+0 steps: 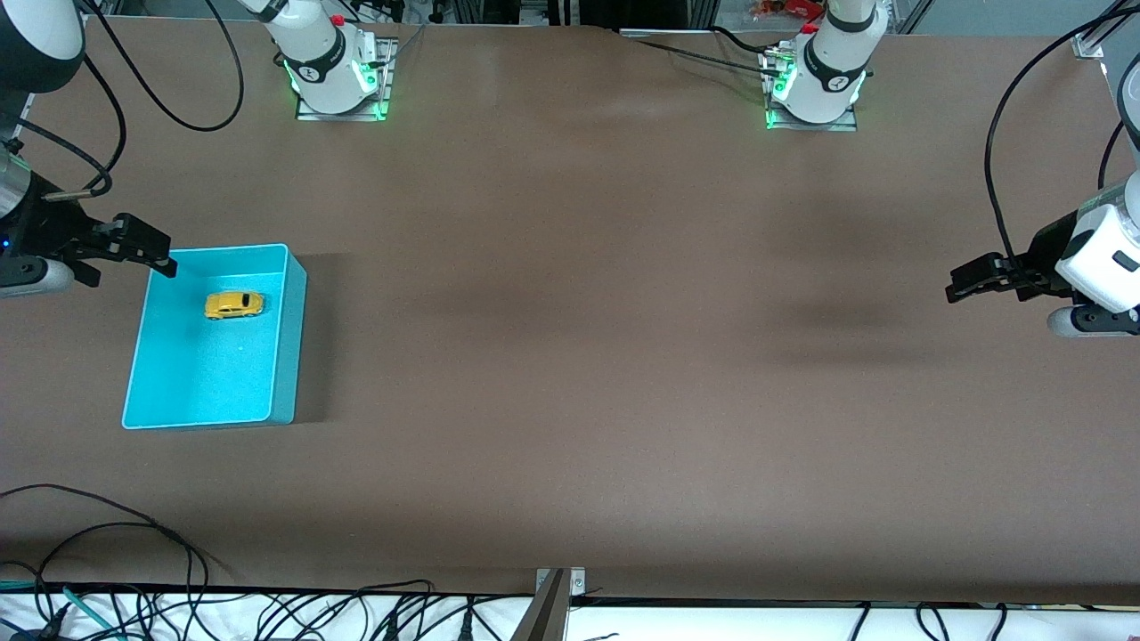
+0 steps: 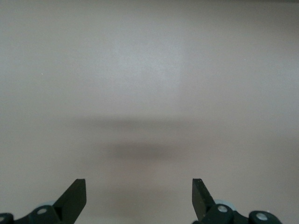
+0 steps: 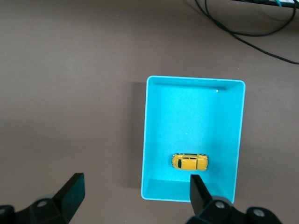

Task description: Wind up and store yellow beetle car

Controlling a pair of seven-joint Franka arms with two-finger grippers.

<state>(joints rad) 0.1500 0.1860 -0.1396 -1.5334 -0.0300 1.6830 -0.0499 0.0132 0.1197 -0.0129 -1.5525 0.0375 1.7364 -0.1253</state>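
Note:
The yellow beetle car (image 1: 233,304) lies inside the turquoise bin (image 1: 285,338), in the part of the bin farther from the front camera; it also shows in the right wrist view (image 3: 189,161) inside the bin (image 3: 145,140). My right gripper (image 1: 147,245) is open and empty, up in the air over the bin's corner at the right arm's end of the table. Its fingertips (image 3: 196,186) frame the bin's edge. My left gripper (image 1: 966,280) is open and empty, held over bare table at the left arm's end; its wrist view shows only its fingertips (image 2: 77,196) and table.
The brown table (image 1: 570,356) spreads wide between the two arms. Cables (image 1: 107,534) lie along the edge nearest the front camera. The arm bases (image 1: 338,80) stand along the table's edge farthest from the front camera.

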